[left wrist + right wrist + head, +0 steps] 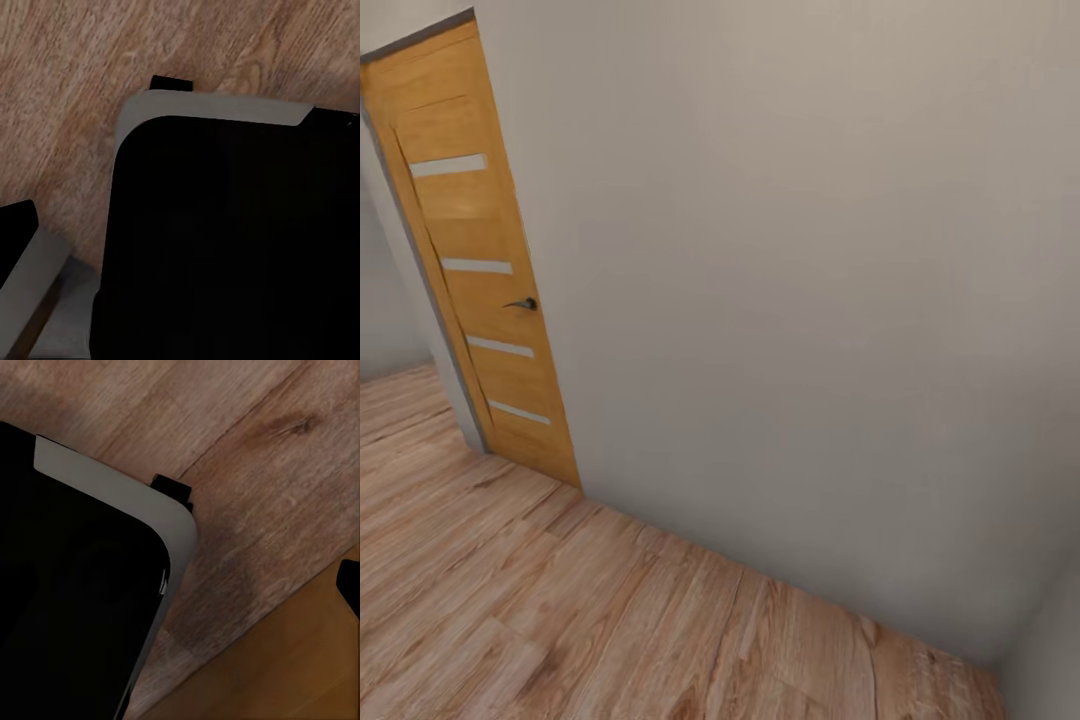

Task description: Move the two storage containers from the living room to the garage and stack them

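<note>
The storage containers and the garage are out of view. I face a plain pale wall (810,300) that meets a light wood plank floor (560,620). In the left wrist view a black body with a grey rim (225,240), part of my own base, hangs over the planks. The right wrist view has the same black, grey-rimmed body (67,585) above the wood. A small dark piece (15,232) sits at the edge of the left wrist view and another (351,585) at the edge of the right wrist view. Neither tells me how the jaws stand.
An orange-brown wooden door (480,270) with pale horizontal slits and a dark handle (523,303) stands at the left, beside an opening onto more plank floor. A second wall (1050,650) closes the corner at the lower right. An orange-brown surface (300,675) lies near the right arm.
</note>
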Robot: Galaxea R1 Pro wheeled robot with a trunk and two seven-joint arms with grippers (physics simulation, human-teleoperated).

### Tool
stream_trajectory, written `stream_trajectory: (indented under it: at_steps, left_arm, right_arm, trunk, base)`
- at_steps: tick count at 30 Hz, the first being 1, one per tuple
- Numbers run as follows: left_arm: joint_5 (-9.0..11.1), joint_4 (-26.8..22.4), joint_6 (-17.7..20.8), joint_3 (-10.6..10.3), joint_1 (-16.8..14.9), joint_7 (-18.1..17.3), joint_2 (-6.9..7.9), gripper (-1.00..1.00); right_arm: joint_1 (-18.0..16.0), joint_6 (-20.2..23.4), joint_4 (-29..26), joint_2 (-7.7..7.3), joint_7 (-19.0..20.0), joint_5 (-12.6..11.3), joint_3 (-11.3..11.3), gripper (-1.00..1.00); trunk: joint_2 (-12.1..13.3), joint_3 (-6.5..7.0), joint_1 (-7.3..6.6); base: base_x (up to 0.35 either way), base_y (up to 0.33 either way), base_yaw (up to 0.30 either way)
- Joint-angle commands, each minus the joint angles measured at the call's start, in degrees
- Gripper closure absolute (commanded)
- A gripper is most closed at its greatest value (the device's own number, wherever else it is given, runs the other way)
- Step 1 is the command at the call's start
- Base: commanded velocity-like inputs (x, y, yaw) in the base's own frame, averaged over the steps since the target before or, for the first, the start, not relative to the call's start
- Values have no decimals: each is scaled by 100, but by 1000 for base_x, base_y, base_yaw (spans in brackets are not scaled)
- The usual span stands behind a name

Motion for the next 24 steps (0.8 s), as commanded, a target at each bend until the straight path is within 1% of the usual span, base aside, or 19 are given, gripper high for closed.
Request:
stream_trajectory:
  at_steps: [1, 21, 24]
  left_arm:
    - [39, -1, -8, 6, -1, 4, -1, -100]
    - [39, 1, -8, 7, -1, 6, -10, -100]
    - [39, 7, -8, 8, -1, 4, -10, -100]
  right_arm:
    - [-6, -30, 16, 1, 33, -60, 41, -100]
    - [-4, -30, 16, 0, 16, -69, 41, -100]
    - [-6, -30, 16, 0, 16, -69, 41, -100]
  trunk:
    - [-3, -5, 0]
    - [-3, -5, 0]
    - [-3, -5, 0]
  base:
    - [1, 0, 273]
    - [1, 0, 273]
    - [258, 0, 62]
